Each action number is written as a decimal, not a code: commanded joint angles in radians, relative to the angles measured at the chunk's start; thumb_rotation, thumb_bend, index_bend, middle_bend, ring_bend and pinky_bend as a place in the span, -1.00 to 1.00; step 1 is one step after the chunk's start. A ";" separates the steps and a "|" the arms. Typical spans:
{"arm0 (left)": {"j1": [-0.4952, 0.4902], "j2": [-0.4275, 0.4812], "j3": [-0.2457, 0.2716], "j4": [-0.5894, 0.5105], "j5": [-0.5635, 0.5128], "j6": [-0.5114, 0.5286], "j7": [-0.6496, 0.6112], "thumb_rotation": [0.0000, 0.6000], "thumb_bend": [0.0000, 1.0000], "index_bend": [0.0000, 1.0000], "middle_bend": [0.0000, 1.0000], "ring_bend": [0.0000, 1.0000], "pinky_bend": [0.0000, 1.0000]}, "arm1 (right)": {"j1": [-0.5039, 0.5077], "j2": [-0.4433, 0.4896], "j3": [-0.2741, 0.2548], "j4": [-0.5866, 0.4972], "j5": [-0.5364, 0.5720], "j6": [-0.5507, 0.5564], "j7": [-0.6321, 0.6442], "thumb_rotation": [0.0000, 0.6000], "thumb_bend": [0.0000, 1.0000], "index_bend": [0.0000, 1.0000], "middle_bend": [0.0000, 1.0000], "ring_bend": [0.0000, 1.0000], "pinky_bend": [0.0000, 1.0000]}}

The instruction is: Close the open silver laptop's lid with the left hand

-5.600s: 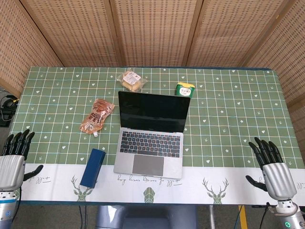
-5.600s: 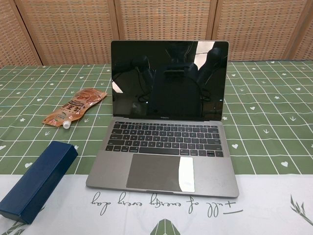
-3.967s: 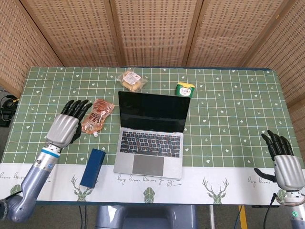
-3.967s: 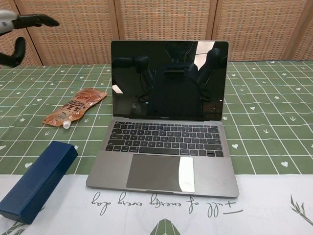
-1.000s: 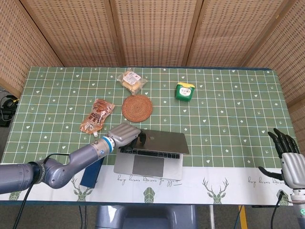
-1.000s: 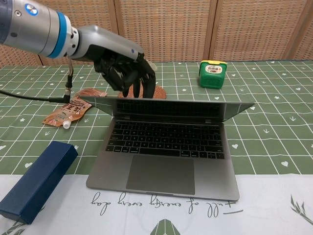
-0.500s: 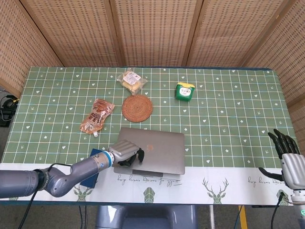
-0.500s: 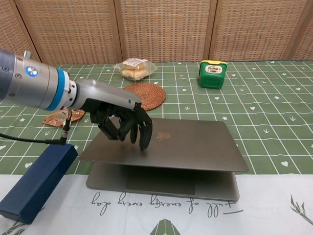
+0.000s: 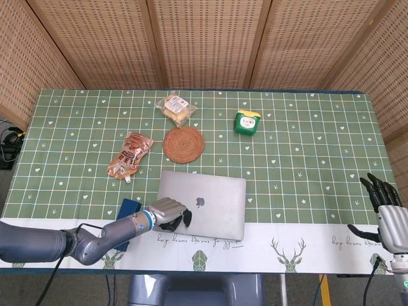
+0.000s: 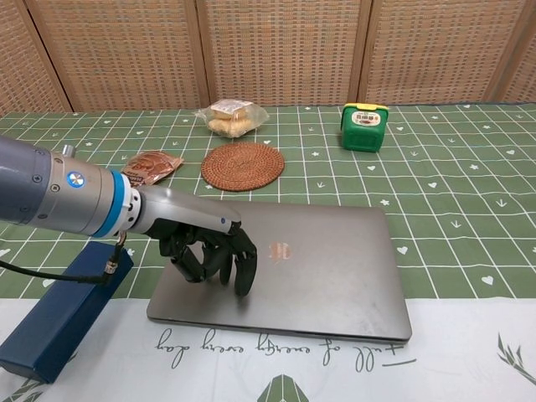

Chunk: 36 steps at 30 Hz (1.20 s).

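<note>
The silver laptop [image 9: 210,201] [image 10: 318,264] lies with its lid down flat on its base near the table's front edge. My left hand [image 9: 167,211] [image 10: 209,251] rests on the lid's front left part, dark fingers [image 10: 244,272] bent down and pressing on the metal. It grips nothing. My right hand [image 9: 387,217] hangs at the far right above the table's front corner, fingers spread, holding nothing; only the head view shows it.
A blue box [image 9: 126,213] [image 10: 59,314] lies left of the laptop under my left forearm. Behind the laptop are a woven coaster [image 9: 183,144] [image 10: 243,165], an orange snack pouch [image 9: 129,155], a wrapped bun [image 9: 175,107] and a green tin [image 9: 247,121] [image 10: 363,126].
The lid has gone from nearly shut to fully flat on the base. My left hand has moved down and toward the front with it.
</note>
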<state>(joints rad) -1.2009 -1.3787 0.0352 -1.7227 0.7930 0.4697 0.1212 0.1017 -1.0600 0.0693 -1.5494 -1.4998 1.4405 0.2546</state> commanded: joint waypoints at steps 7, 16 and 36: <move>0.041 0.036 -0.010 -0.046 0.018 0.057 -0.045 1.00 0.90 -0.39 -0.52 -0.49 -0.43 | -0.005 0.003 -0.002 -0.007 -0.013 0.016 -0.002 1.00 -0.81 -1.00 -1.00 -1.00 -1.00; 0.262 0.164 -0.016 -0.214 0.213 0.430 -0.051 1.00 -0.11 -0.97 -1.00 -1.00 -1.00 | -0.009 -0.001 0.002 -0.006 -0.021 0.038 0.001 1.00 -0.81 -1.00 -1.00 -1.00 -1.00; 0.887 0.065 0.180 0.021 0.574 1.285 0.260 1.00 -0.71 -1.00 -1.00 -1.00 -1.00 | -0.015 -0.055 -0.010 -0.001 -0.078 0.089 -0.101 1.00 -0.81 -1.00 -1.00 -1.00 -1.00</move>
<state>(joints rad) -0.3460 -1.3129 0.2010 -1.7276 1.3448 1.7366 0.3991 0.0887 -1.1110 0.0614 -1.5482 -1.5725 1.5235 0.1600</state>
